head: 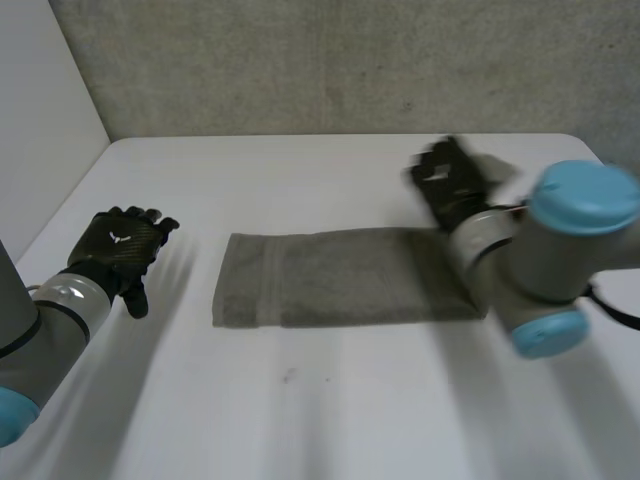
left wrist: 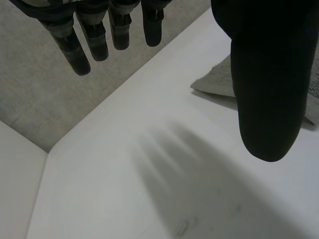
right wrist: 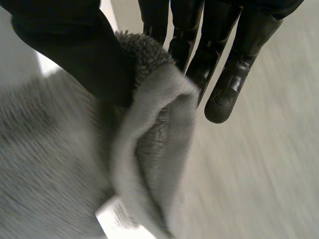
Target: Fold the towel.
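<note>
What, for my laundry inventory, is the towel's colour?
The towel is plain grey, which shows best in the head view.

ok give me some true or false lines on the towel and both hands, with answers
1. The towel is a long strip on the table. True.
2. The left hand grips the towel. False: it is open, beside the towel's end and apart from it.
3. The right hand pinches the towel's other end between thumb and fingers. True.
4. The towel is red. False: it is grey.
</note>
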